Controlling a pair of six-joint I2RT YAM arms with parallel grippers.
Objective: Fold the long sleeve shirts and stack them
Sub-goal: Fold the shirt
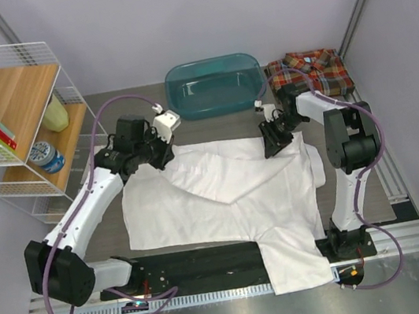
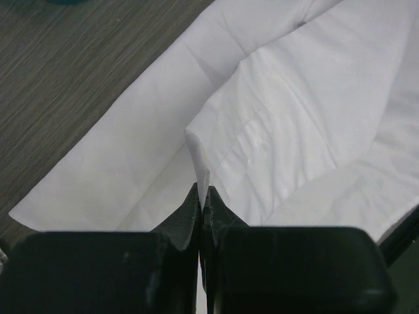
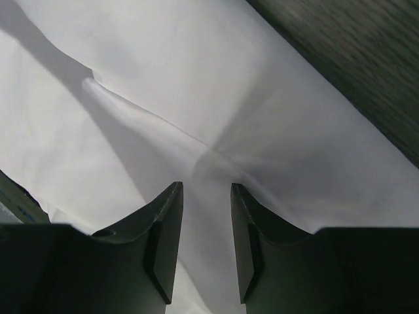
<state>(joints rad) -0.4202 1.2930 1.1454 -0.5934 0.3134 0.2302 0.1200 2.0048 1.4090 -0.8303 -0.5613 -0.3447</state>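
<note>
- Left end effector (image 2: 201, 196) was clamped tight on a raised fold of the white shirt (image 2: 294, 118), at the garment's 10 o'clock corner.
- Right end effector (image 3: 206, 190) stood with jaws partly apart over the cloth at 2 o'clock, with nothing visibly caught between them.
- Spread flat on the table (image 2: 59, 65), the white shirt trailed one sleeve off the near edge at 5 o'clock.
- At the table's 1 o'clock the plaid shirt (image 1: 309, 69) looked already folded, just beside the teal tub (image 1: 212, 85).
- Step in hand, as I judged it: laying the far sleeve across the shirt's body. Next, the left jaws would need to open and let go of the sleeve.
</note>
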